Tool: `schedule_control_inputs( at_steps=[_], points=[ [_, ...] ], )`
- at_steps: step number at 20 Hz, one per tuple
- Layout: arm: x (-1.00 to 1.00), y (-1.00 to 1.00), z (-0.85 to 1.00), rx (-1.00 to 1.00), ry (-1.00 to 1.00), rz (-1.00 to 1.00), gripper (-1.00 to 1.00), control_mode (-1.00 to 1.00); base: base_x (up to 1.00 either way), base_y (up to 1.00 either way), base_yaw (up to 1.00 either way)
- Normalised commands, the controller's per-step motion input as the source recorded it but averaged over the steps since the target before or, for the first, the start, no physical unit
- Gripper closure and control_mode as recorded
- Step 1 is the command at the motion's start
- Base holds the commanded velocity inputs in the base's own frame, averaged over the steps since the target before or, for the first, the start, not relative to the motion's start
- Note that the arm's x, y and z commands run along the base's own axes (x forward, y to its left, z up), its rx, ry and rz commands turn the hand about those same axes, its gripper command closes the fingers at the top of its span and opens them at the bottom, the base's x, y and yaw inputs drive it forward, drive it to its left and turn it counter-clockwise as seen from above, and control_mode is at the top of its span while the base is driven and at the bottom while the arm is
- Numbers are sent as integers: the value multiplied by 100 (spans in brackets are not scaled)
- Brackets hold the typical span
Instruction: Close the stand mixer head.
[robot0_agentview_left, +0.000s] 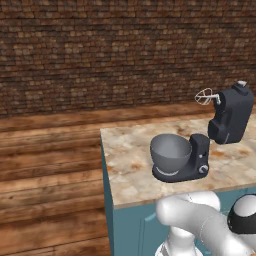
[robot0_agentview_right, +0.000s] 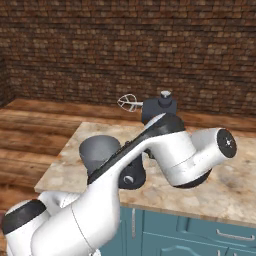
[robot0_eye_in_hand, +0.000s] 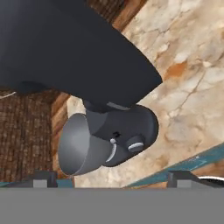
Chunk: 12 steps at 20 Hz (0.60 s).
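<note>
Centre frame: beige marble counter (robot0_agentview_left: 130, 165) on teal cabinets (robot0_agentview_left: 130, 227), brick wall (robot0_agentview_left: 100, 45) behind. Dark navy stand mixer head (robot0_agentview_left: 231, 115) tilted up. Gripper (robot0_eye_in_hand: 113, 179) tips barely visible; opening unclear.

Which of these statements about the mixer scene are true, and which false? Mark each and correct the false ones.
1. The mixer head is tilted up. True.
2. The whisk sits inside the bowl. False: it is raised clear above it.
3. The mixer stands on a marble counter. True.
4. The wall is white tile. False: it is brown brick.
5. The bowl holds dough. False: it looks empty.
</note>
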Motion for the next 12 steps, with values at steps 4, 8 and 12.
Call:
schedule_control_inputs(
  at_steps=[4,8,12],
  points=[
    [56,-100,-2,49,-7,-18,-100,-100,0,0,0],
    [100,-80,-29,28,-2,-24,-100,-100,0,0,0],
    [100,-31,-34,18,-1,-16,-100,-100,0,0,0]
  ],
)
